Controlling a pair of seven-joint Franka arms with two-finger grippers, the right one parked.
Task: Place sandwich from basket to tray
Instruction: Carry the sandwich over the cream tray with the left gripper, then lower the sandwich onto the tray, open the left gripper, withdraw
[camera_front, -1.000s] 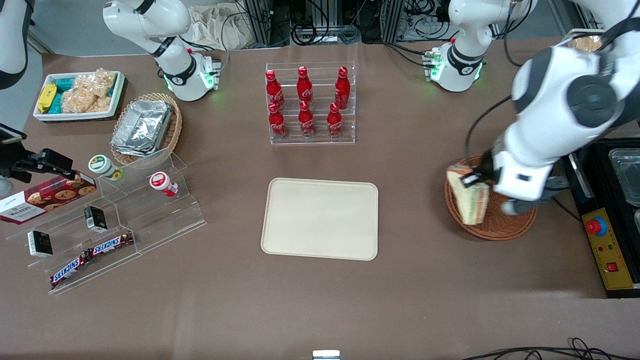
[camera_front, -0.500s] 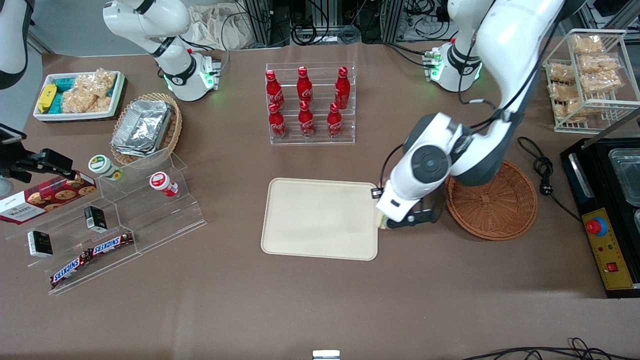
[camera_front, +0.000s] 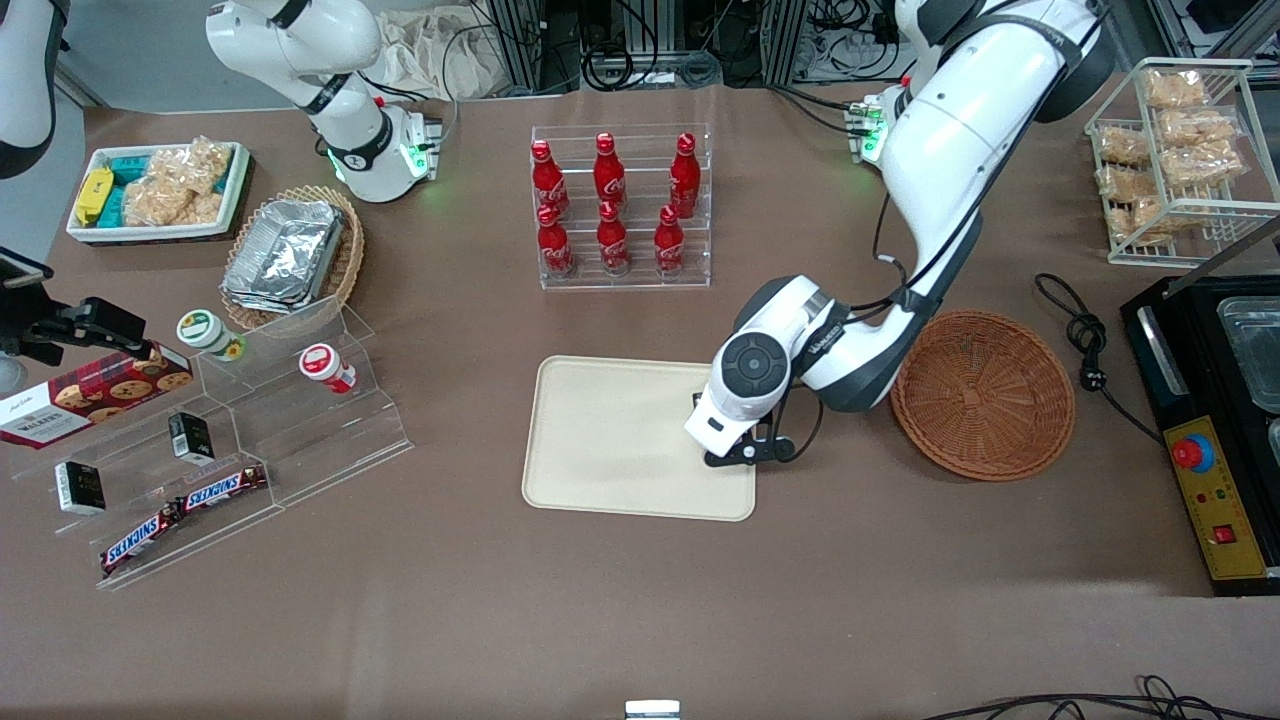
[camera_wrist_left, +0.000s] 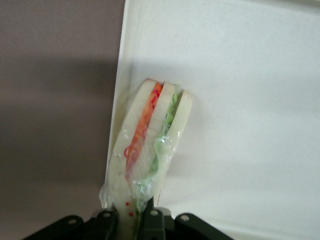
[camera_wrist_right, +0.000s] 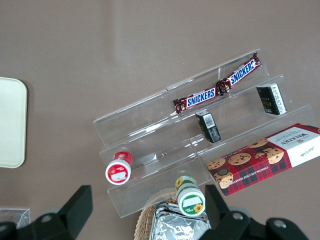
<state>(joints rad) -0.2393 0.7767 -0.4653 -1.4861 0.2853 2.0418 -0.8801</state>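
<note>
The claw (camera_wrist_left: 131, 220) is clamped on the sandwich (camera_wrist_left: 150, 145) and holds it over the edge of the tray (camera_front: 610, 440) that is nearest the basket (camera_front: 985, 395). The basket has nothing in it. The sandwich looks light and soft, and its clear wrap looks slippery, so a hard squeeze could squash the bread. The claw holds it at one end of the wedge. In the front view the arm hides the sandwich. I cannot tell if the sandwich touches the tray.

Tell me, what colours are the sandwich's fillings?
Orange-red and green, seen best in the left wrist view: sandwich in the gripper.
</note>
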